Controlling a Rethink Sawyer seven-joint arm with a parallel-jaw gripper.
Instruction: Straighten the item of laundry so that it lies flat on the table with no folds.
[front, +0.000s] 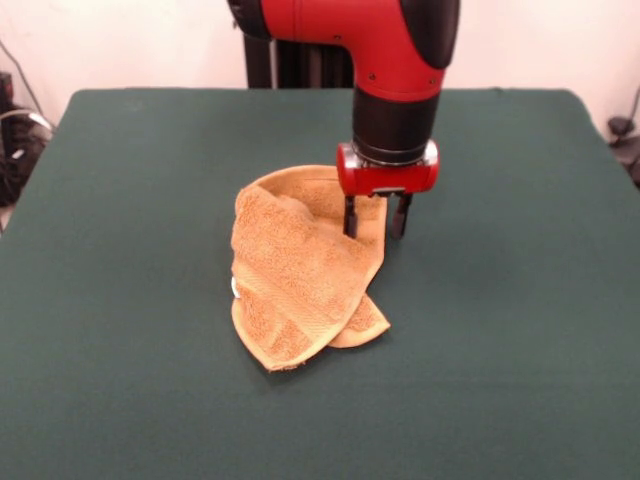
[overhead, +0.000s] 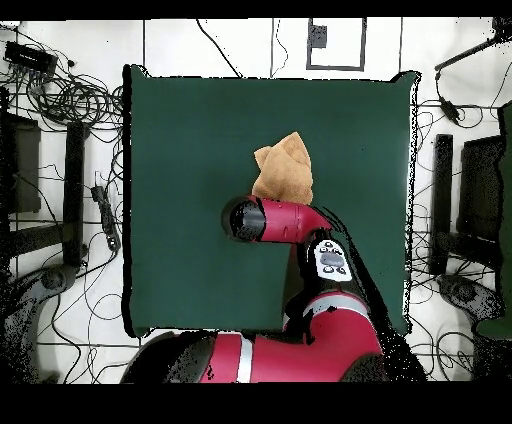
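The towel (front: 300, 270) sits bunched near the middle of the table (front: 120, 300), folded over itself, with one flap crossing another at the near end (that's a double layer, far from flat). In the front view its long axis runs from the far edge by the gripper down toward the near-left corner, so the bulk of the cloth lies near and left of the tool. The gripper (front: 373, 222) is down at the towel's far-right edge, its two dark fingers a little apart, one on the cloth's rim, the other just off it over green felt. Whether they're actually pinching the hem, I can't tell. Overhead, the towel (overhead: 283, 168) pokes out beyond the red arm (overhead: 285, 222), which hides the gripper. My read: drawing that edge away from the heap, far and right, would open the fold.
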